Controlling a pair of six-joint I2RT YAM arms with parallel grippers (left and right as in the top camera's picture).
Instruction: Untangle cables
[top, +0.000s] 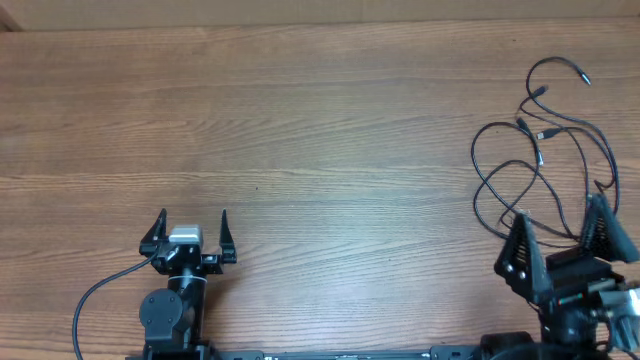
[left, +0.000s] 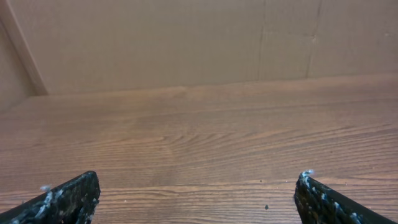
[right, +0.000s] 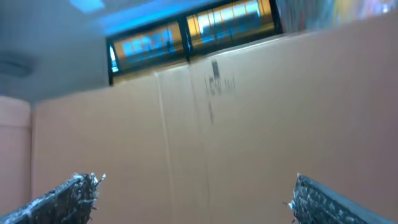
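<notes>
Thin black cables (top: 540, 150) lie in loose overlapping loops at the right side of the wooden table (top: 300, 130), with small plugs (top: 541, 90) at their far ends. My right gripper (top: 557, 208) is open just in front of the tangle, its fingers over the nearest loops and holding nothing. Its wrist view is tilted up at a cardboard wall (right: 249, 124) and shows no cables between the fingertips (right: 81, 190). My left gripper (top: 192, 218) stands open at the front left, far from the cables, with only bare wood between its fingers (left: 74, 196).
A cardboard wall (left: 186, 43) stands along the table's far edge. A thicker black arm cable (top: 100, 295) curves beside the left arm's base. The table's right edge runs close to the tangle.
</notes>
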